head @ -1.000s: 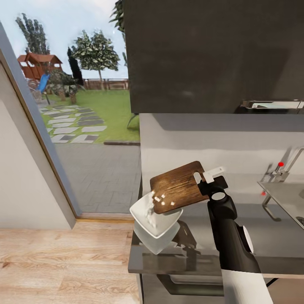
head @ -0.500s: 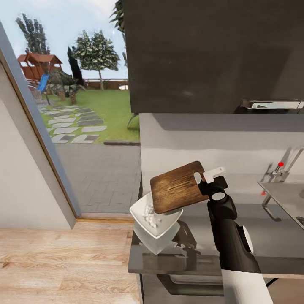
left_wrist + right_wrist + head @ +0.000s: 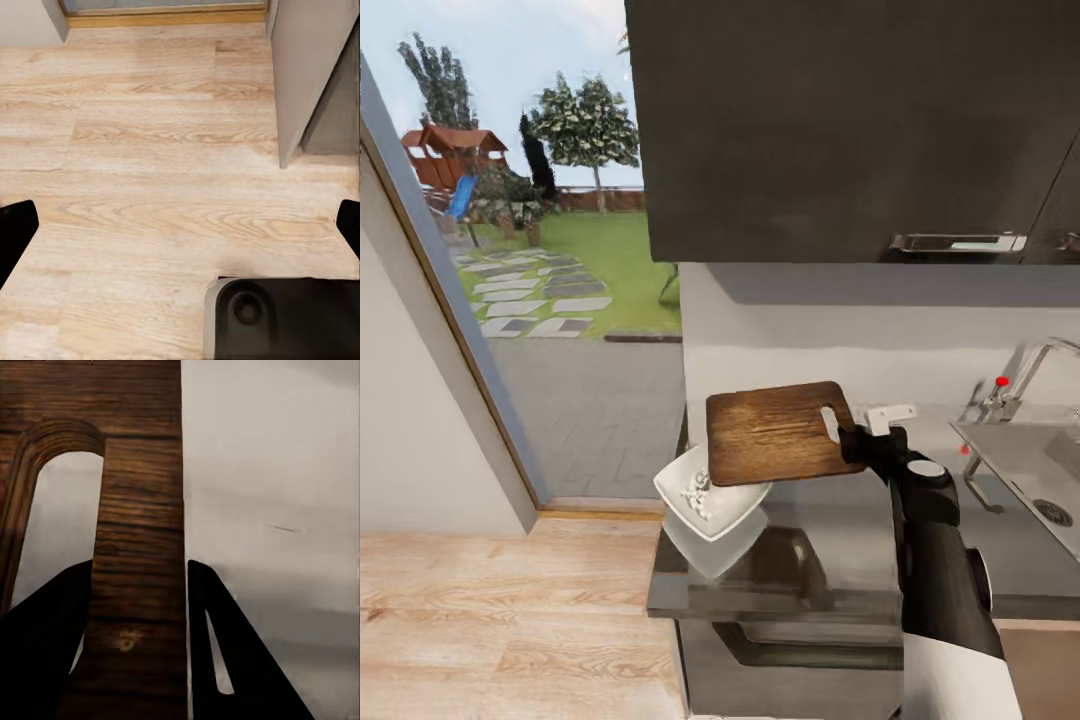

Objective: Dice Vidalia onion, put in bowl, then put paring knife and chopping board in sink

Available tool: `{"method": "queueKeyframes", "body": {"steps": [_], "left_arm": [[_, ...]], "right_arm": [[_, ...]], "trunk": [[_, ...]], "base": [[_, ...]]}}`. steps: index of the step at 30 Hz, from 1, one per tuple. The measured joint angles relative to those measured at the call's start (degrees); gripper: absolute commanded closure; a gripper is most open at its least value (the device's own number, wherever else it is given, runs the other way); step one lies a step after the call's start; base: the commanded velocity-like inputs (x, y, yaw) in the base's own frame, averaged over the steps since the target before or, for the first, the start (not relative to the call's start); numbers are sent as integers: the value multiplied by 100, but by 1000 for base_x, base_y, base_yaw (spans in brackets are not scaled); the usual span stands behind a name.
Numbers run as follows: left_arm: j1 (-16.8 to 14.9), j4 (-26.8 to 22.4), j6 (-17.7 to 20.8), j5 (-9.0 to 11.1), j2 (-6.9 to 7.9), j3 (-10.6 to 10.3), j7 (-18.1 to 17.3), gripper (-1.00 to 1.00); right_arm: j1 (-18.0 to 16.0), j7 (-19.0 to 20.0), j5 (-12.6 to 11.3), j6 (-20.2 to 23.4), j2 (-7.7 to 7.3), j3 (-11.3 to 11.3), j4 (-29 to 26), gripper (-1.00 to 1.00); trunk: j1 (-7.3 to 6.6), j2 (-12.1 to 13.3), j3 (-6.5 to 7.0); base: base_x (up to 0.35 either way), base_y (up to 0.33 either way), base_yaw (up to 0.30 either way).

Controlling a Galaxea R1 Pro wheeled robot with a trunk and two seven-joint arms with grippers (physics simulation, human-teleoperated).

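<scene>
My right gripper (image 3: 847,437) is shut on the slot-handle end of the dark wooden chopping board (image 3: 775,433) and holds it nearly level above the countertop (image 3: 830,575). The board's far end overhangs the white square bowl (image 3: 710,512), which has small white diced onion pieces (image 3: 695,491) in it. In the right wrist view the board's handle strip (image 3: 139,547) sits between the two black fingers (image 3: 225,660). The sink (image 3: 1010,460) with its chrome tap (image 3: 1025,370) lies at the right edge. My left gripper (image 3: 180,225) hangs open over the wooden floor. The paring knife is out of view.
Dark wall cabinets (image 3: 840,120) hang above the counter. A glass door (image 3: 550,250) at the left looks out on a garden. The counter's left end stands over light wood floor (image 3: 500,620). The robot's base (image 3: 285,315) sits below the left gripper.
The board has gone from tilted down toward the bowl to nearly level. The diced pieces slid off it into the bowl. The whole head view has shifted.
</scene>
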Motion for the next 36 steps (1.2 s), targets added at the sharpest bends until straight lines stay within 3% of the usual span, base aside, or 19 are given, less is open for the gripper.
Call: {"method": "queueKeyframes", "body": {"steps": [4,8,10,24,32,36], "left_arm": [[0,26,3,-1,-1,1,0,-100],[0,30,4,-1,-3,1,0,-100],[0,33,4,-2,-18,0,0,-100],[0,48,4,2,-80,1,2,-100],[0,49,4,0,-89,1,8,-100],[0,49,4,0,-89,1,9,-100]], "right_arm": [[-1,391,-571,-6,-376,-186,-5,100],[2,481,-799,-30,-462,-689,-3,100],[2,492,-879,-20,-442,-803,-2,100],[4,309,-875,-33,-403,-903,86,100],[3,-769,-868,-39,-400,-909,209,100],[2,-1001,-895,-33,-383,-903,241,100]], "trunk": [[0,0,0],[0,1,0],[1,1,0],[-2,1,-1],[-2,1,-1],[-2,2,-1]], "base": [[-252,-216,0],[-253,-217,0],[-253,-217,0],[-175,-215,0],[-4,-258,0],[0,-309,0]]}}
